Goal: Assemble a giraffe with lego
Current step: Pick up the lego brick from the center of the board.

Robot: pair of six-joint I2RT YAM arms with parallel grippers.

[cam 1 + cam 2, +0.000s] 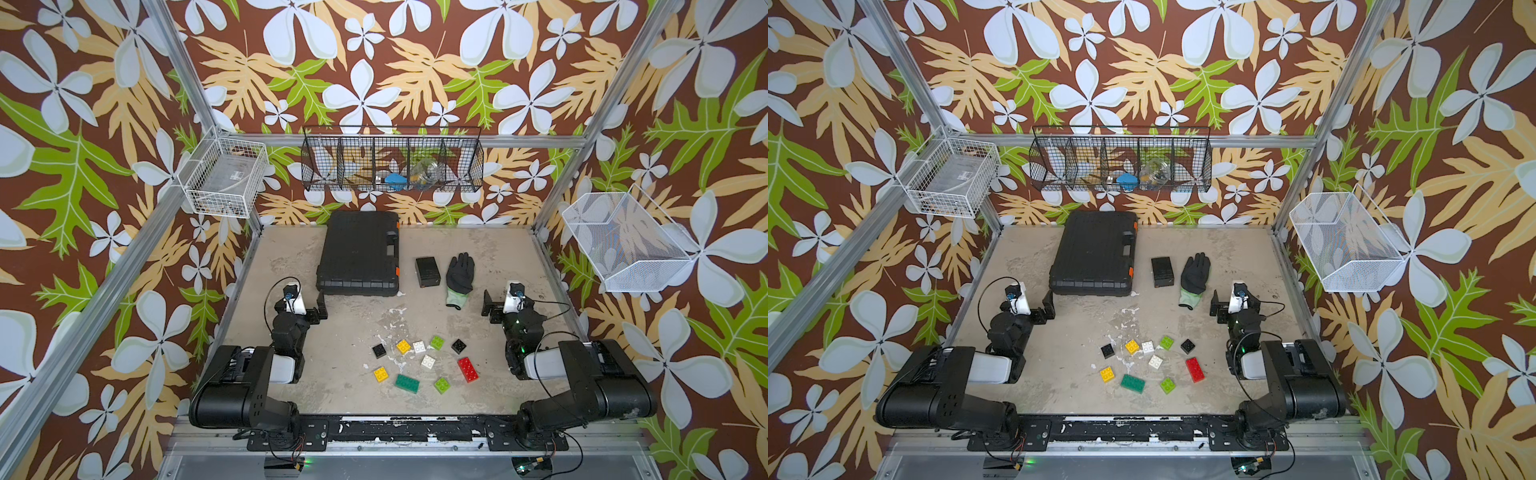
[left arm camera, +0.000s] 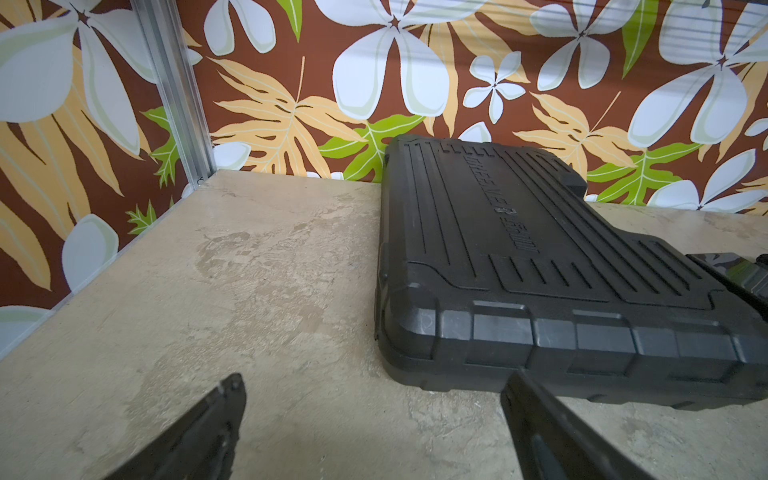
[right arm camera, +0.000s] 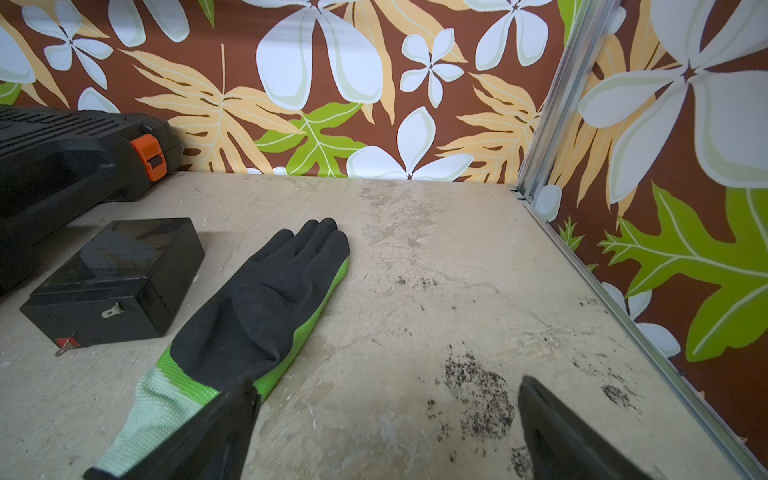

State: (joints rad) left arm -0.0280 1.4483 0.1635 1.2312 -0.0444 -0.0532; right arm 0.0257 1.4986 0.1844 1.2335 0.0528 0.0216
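Lego bricks [image 1: 428, 360] lie loose and unjoined at the front centre of the table [image 1: 332, 357], about seven o'clock from the right gripper [image 1: 500, 306] and, farther off, four o'clock from the left gripper [image 1: 307, 306] in a top view, both grippers gaping and empty.
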